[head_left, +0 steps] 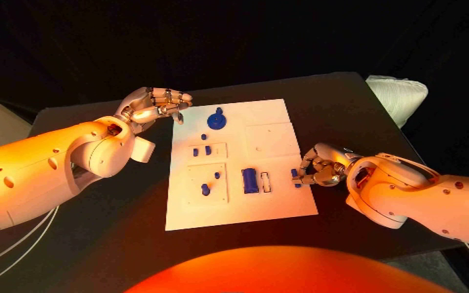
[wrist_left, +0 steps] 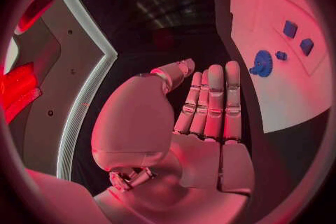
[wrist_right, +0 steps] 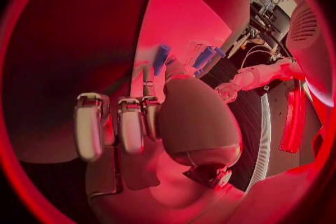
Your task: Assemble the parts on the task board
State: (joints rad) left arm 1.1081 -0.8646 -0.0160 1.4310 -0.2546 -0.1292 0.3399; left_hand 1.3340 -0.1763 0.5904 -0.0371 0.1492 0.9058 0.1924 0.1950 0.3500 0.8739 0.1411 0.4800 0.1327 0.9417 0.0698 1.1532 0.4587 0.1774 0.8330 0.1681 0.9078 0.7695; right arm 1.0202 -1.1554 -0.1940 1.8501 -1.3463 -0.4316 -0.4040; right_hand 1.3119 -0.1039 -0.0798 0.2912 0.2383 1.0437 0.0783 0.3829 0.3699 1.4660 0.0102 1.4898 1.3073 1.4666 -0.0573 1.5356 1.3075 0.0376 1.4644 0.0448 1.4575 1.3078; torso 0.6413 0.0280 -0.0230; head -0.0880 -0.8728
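Note:
The white task board (head_left: 276, 113) lies in the middle of the table. On it are a round blue part (head_left: 217, 120) near the far edge, two small blue parts (head_left: 201, 150) in a raised square, a blue peg (head_left: 205, 188) and a blue block (head_left: 250, 180). My right hand (head_left: 320, 167) moves above the board's right edge, its fingers curled in and close to a small blue part (head_left: 295, 176), which also shows near the fingertips in the right wrist view (wrist_right: 162, 59). My left hand (head_left: 154, 106) hovers off the board's far left corner, holding nothing, fingers straight (wrist_left: 210, 106). The round blue part (wrist_left: 262, 63) lies to the right of it.
A white ribbed object (head_left: 398, 96) sits at the table's far right corner. Bare black table (head_left: 117, 239) surrounds the board on the left and at the front.

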